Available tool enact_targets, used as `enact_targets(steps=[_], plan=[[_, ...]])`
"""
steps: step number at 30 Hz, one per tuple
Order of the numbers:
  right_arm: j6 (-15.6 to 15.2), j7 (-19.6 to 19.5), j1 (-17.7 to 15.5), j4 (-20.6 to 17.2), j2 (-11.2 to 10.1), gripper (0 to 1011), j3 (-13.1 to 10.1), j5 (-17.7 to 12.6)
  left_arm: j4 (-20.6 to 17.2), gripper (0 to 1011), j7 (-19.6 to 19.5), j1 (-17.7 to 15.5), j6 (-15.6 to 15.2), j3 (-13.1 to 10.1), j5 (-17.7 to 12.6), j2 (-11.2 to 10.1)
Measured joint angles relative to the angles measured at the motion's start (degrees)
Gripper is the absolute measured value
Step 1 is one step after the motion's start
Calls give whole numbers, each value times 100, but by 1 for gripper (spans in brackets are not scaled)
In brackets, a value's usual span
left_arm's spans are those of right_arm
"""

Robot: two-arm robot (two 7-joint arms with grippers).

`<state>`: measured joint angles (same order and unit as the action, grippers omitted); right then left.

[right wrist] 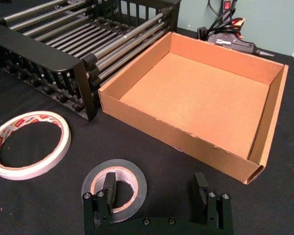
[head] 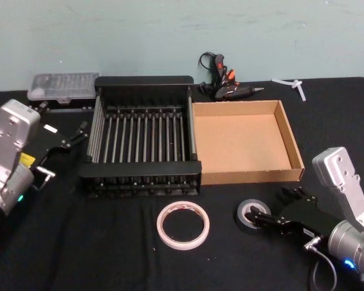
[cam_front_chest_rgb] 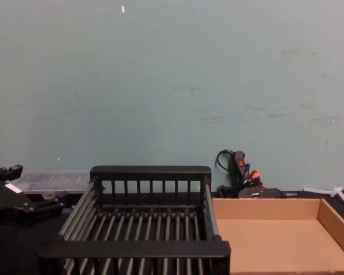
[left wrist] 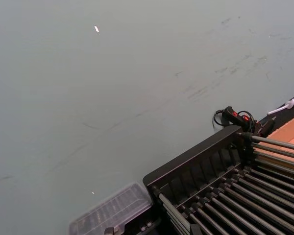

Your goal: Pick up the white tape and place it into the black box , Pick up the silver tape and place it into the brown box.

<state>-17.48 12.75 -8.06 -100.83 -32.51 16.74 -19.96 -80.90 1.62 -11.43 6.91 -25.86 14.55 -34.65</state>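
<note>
The silver tape (right wrist: 114, 189) lies flat, hole up, in front of the brown box (right wrist: 152, 127). The right gripper (right wrist: 157, 196) spreads wide, one finger (right wrist: 108, 188) inside the roll's core, gripping nothing.

Even, soft overhead light, moderately bright; no hard shadows. Black table cloth (head: 109, 254) swallows detail around right gripper (head: 268, 211). Faint sheen on black box (head: 142, 82) rim, ahead & right of left gripper (head: 79, 134). Clear plastic case (left wrist: 110, 210) near left wrist cam is blurred. Wall (cam_front_chest_rgb: 172, 86) flat, w/ scuffs.
</note>
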Motion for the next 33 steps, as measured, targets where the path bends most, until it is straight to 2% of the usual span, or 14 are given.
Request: enact_targets(steps=[12,23,27,33], plan=[[-77,128,49,130,150,1002,-70,121,0,1001,0,0,0,0,0,0],[-73,122,48,124,138,1000,-64,117,0,1001,0,0,0,0,0,0],[-71,116,46,122,135,932,-62,114,0,1001,0,0,0,0,0,0],[-68,113,44,119,132,773,-58,105,0,1001,0,0,0,0,0,0]])
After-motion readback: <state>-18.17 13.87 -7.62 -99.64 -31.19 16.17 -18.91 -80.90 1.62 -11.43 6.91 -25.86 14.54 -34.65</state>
